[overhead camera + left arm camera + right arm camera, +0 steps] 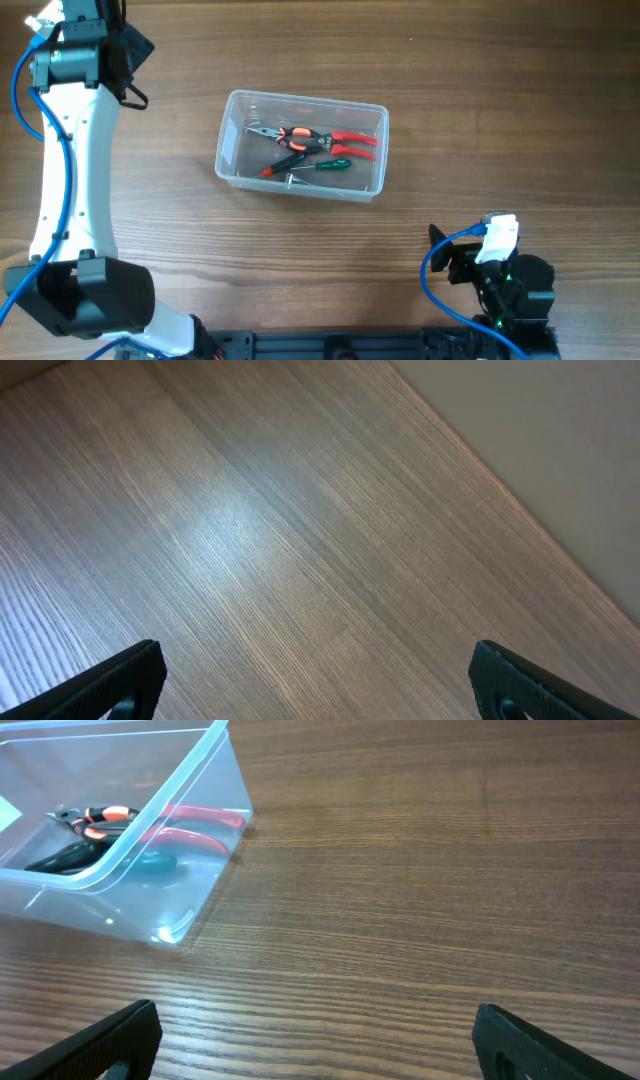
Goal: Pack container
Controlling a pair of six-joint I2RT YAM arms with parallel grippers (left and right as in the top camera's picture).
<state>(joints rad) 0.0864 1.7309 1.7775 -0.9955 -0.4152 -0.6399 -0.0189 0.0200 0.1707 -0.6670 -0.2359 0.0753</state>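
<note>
The clear plastic container (232, 165) sits mid-table, and its near corner shows in the right wrist view (190, 880). Inside lie red-handled pliers (320, 137), a green-handled screwdriver (328, 164) and a red-and-black tool (285, 160). My left gripper (128, 45) is at the far left corner, well away from the container; its fingers (320, 685) are open over bare wood. My right gripper (445, 260) is at the front right, below the container; its fingers (320, 1040) are open and empty.
The table's far edge and a pale wall (560, 440) show in the left wrist view. Blue cables (440, 275) run along both arms. Bare wood (480, 120) lies right of the container.
</note>
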